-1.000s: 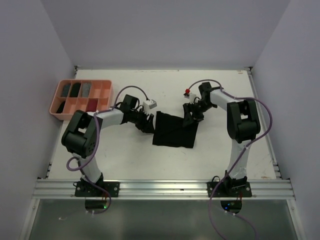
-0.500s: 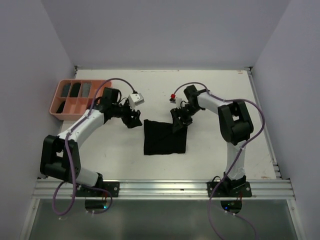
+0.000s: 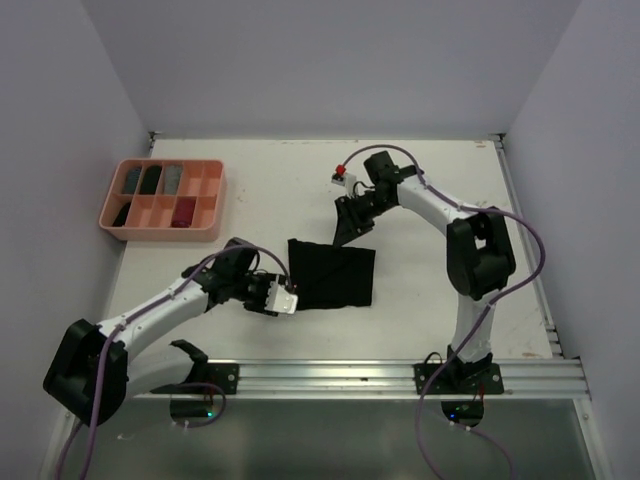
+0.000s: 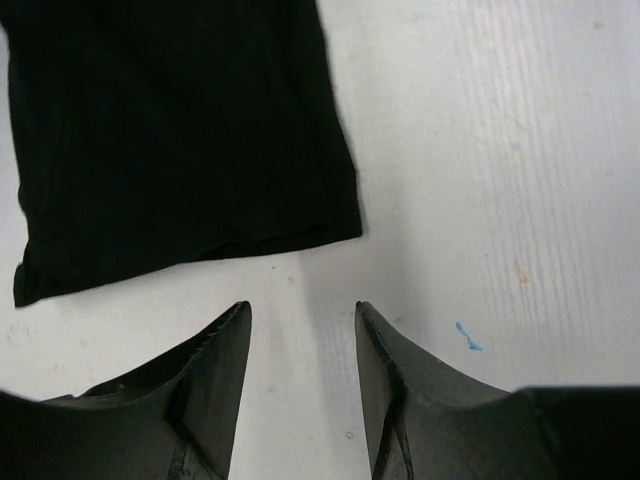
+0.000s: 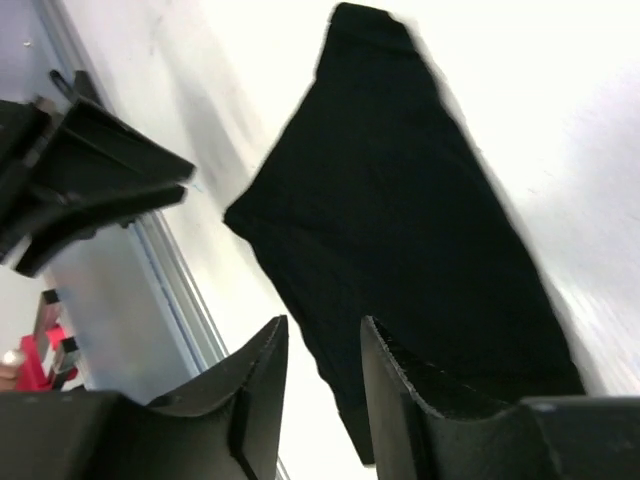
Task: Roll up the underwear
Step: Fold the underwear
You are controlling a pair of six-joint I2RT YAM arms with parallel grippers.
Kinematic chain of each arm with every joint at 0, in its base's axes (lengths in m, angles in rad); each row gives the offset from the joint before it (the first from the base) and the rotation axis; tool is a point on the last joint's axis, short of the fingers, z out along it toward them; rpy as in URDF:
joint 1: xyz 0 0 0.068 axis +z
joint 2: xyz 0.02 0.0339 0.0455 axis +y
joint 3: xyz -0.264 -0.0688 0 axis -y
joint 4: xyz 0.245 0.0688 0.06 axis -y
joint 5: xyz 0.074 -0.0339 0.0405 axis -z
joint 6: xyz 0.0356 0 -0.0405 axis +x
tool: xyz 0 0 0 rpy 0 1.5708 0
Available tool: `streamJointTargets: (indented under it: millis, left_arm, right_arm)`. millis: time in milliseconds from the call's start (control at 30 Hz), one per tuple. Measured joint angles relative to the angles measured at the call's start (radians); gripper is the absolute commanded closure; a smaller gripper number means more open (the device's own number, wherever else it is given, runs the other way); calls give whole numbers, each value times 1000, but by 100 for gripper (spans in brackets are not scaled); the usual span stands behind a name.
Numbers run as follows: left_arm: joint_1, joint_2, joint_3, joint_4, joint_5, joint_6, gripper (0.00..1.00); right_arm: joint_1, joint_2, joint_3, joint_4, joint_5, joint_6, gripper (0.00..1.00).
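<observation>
Repositioning of both arms is the change. My left gripper has swung from the garment's far-left side to its near-left corner. My right gripper has pulled back from the far-right corner to a point just past the far edge. The black underwear has shifted toward the left and been released.

Left wrist view: left gripper has its jaws parted with nothing between them, its tips just short of the cloth edge. Right wrist view: right gripper also has a gap between its jaws and holds nothing, with the cloth ahead of it.

Judgement: spreading appears finished and rolling has not begun. The left gripper is placed to take the near edge.

Garment condition: plain black, a roughly rectangular patch lying flat on the table between my arms, well apart from the pink tray. No roll or fold is visible.
</observation>
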Motion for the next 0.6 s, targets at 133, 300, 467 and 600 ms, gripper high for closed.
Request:
streamJointTargets:
  millis: [133, 300, 467, 600]
  left_arm:
    - [-86, -42, -74, 48, -31, 117, 52]
    - [-148, 5, -78, 117, -38, 182, 52]
    - [-190, 73, -77, 158, -45, 206, 52]
    - [-206, 129, -77, 191, -56, 204, 54]
  right_arm:
    - [44, 47, 0, 43, -60, 51, 64]
    - [104, 124, -18, 84, -84, 73, 65]
    - [137, 166, -50, 108, -92, 74, 66]
    - [134, 201, -53, 119, -92, 72, 66]
